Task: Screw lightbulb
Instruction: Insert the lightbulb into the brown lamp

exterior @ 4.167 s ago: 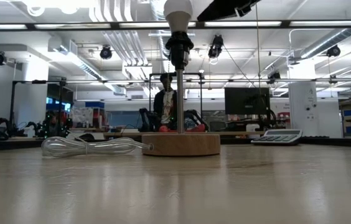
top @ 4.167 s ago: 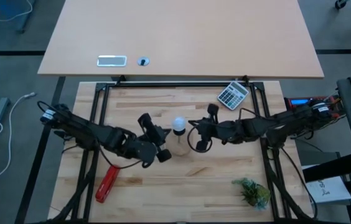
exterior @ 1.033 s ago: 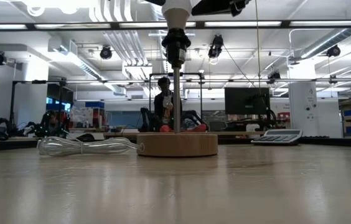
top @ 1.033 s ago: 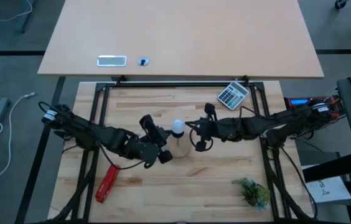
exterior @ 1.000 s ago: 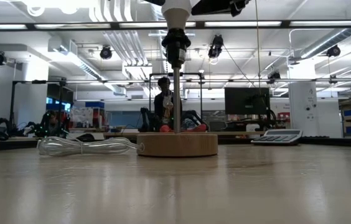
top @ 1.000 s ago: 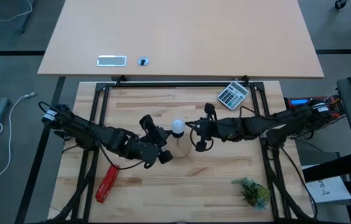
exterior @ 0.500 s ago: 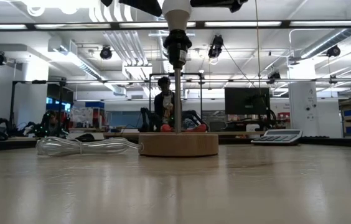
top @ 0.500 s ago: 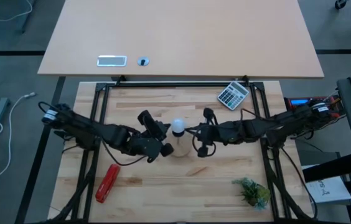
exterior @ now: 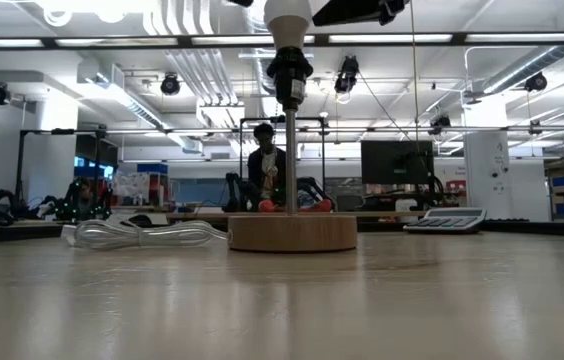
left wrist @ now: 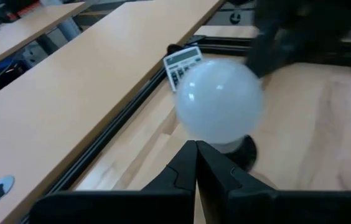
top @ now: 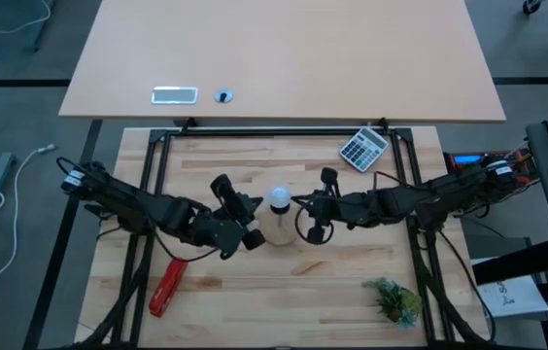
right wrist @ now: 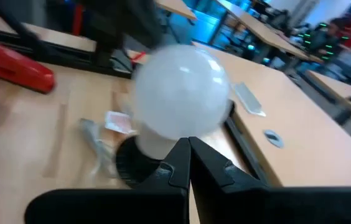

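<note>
- lightbulb (top: 279, 199): white, round, matte globe, seated upright in a black socket (exterior: 288, 75) on top of a thin metal pole; sits mid-table, between the two grippers (looks big in both wrist views, blurred there).
- pole rises from a round wooden base (exterior: 292, 232) standing flat on the table.
- left gripper (top: 252, 236): fingers pressed together, nothing in them; just beside the bulb on its left, tip near the bulb's lower part in the left wrist view; touching or not, can't tell.
- right gripper (top: 303, 206): clenched on nothing as well, just beside the bulb on the other side; fingertip line points at the bulb's neck (right wrist: 157, 144) in the right wrist view.
- both arms crowd the bulb from either side, but the base is mostly visible from above.
- clear coiled cable (exterior: 142, 235) lies on the table beside the base.
- red tool (top: 166, 286) near the front left of the table, well apart from the lamp.
- calculator (top: 363, 149) at the back right corner area; green plant-like clump (top: 393, 297) front right.
- surface: light wood-plank table (top: 342, 262) on a black frame; a second plain tan table (top: 284, 58) behind it.
- room: open lab, ceiling lights, monitors, benches; a person (exterior: 265, 172) far behind the pole.
</note>
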Action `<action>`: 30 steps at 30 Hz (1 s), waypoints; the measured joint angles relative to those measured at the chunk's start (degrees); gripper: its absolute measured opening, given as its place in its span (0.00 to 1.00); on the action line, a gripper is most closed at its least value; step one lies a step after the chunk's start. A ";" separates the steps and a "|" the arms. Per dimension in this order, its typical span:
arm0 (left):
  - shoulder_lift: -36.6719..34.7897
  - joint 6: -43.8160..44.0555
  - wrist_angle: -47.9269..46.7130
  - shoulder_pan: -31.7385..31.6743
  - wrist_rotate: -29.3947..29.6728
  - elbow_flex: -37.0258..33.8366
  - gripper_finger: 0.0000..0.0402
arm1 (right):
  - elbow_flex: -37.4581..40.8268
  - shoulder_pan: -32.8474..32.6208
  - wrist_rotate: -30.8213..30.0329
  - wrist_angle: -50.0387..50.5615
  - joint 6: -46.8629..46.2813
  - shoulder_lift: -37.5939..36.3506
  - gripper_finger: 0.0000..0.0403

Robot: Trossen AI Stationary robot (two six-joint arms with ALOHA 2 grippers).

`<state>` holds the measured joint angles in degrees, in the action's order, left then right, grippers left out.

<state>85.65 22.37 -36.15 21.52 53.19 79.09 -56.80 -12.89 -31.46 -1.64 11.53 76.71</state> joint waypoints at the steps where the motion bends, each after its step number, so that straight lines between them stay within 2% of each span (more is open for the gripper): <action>1: -0.02 0.00 0.36 0.38 -0.02 0.00 0.00 | 0.00 0.11 -1.06 0.03 0.05 0.00 0.00; 7: 0.79 -0.47 1.84 1.04 -1.71 -0.07 0.00 | 0.00 1.66 -1.51 -1.11 1.00 -0.04 0.00; 14: 2.25 -11.38 10.64 0.64 -1.83 -0.13 0.00 | 0.00 1.71 2.40 -2.93 0.98 0.02 0.00; 23: 2.25 -10.13 9.79 0.19 -1.68 -0.23 0.00 | 0.00 1.40 3.57 -3.35 0.39 0.11 0.00; 28: 2.23 -8.85 8.10 0.00 -1.20 -0.49 0.00 | 0.00 1.35 7.94 -3.33 -0.96 0.13 0.00; 30: 2.25 -8.81 8.09 -0.04 -1.23 -0.50 0.00 | 0.00 1.08 7.92 -2.97 -1.10 0.13 0.00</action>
<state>87.89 13.56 -28.06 21.48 51.96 78.59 -56.80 -11.81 -23.55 -4.61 10.43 76.84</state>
